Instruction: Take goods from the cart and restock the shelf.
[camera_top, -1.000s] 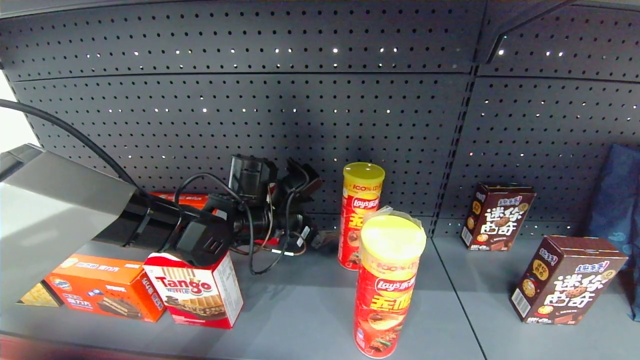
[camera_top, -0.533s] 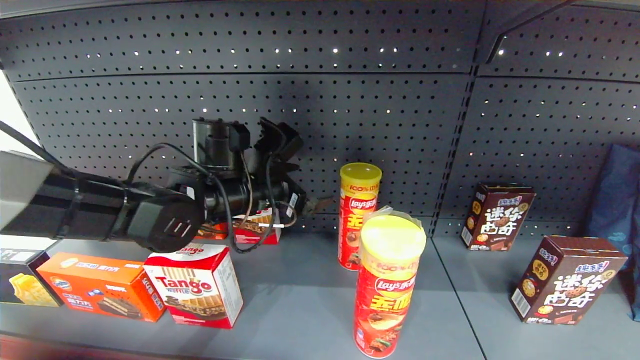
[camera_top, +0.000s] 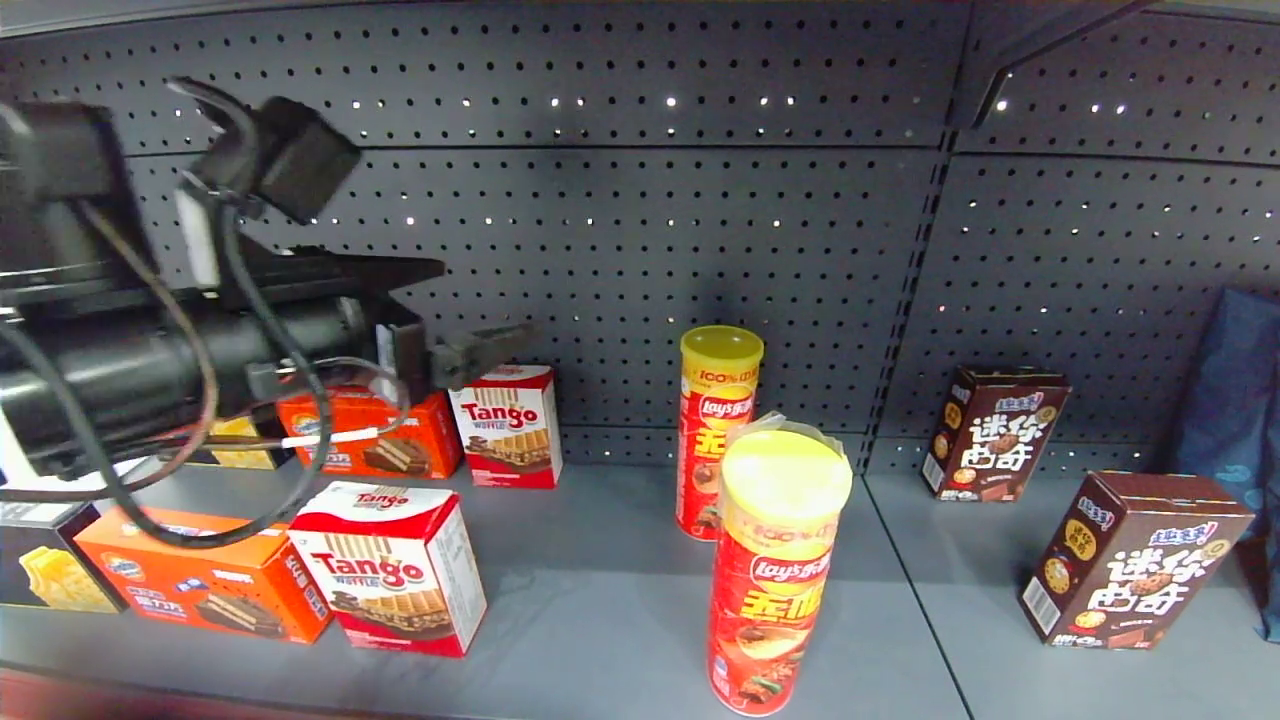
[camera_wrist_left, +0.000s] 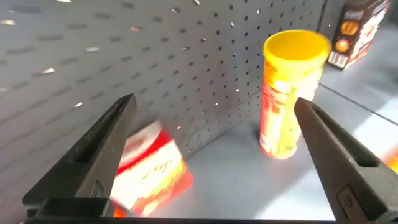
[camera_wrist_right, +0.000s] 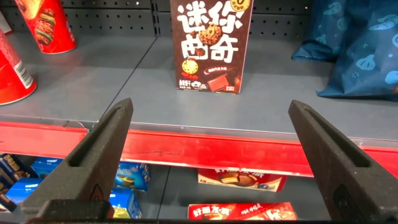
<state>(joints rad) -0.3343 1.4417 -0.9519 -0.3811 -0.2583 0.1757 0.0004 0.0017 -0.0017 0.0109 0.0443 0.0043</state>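
The left gripper (camera_top: 485, 300) hangs above the shelf's (camera_top: 600, 600) back left part, its 2 fingers spread wide with nothing between them. Just beyond and below the fingertips, the back wafer box (camera_top: 510, 425) stands upright against the pegboard back wall (camera_top: 650, 200), apart from the fingers. A back orange box (camera_top: 365, 445) sits just beside it on the left, partly behind the arm's cables.

Along the front edge on the left sit a dark box with a yellow picture (camera_top: 45, 565), a front orange box (camera_top: 200, 585) and a front wafer box (camera_top: 390, 565), side by side.

Near the shelf's middle, 2 chip cans stand upright: the back chip can (camera_top: 718, 430) near the back wall, just to the right of the back wafer box, and the front chip can (camera_top: 775, 570) close to the front edge.

On the right part, 1 cookie box (camera_top: 990, 430) leans by the back wall and a front cookie box (camera_top: 1130, 560) stands nearer the front edge. A blue bag (camera_top: 1235, 380) fills the right end.

The right gripper (camera_wrist_right: 211, 109) sits before the shelf's red front edge facing the front cookie box, fingers spread and empty.
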